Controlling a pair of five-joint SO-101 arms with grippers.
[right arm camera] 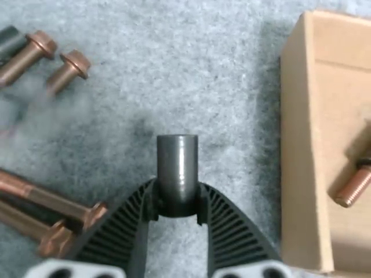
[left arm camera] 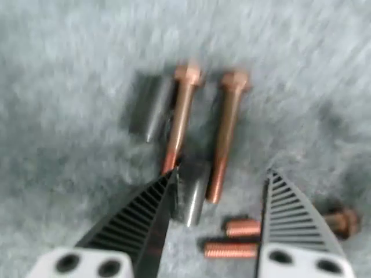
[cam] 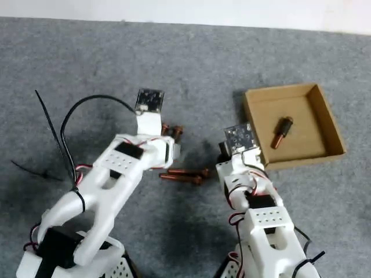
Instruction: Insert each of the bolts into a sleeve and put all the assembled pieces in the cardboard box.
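Pinching the sleeve end-out, your right gripper seems to ready it for loading; your left gripper hangs spread above the bolts, seemingly to pick one.

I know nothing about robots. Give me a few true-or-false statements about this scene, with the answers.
1. The right gripper holds a dark sleeve. True.
2. The box is empty. False: one assembled piece lies in it.
3. The left gripper is open above loose bolts. True.
4. Every bolt sits in a sleeve. False: several bare bolts lie on the table.
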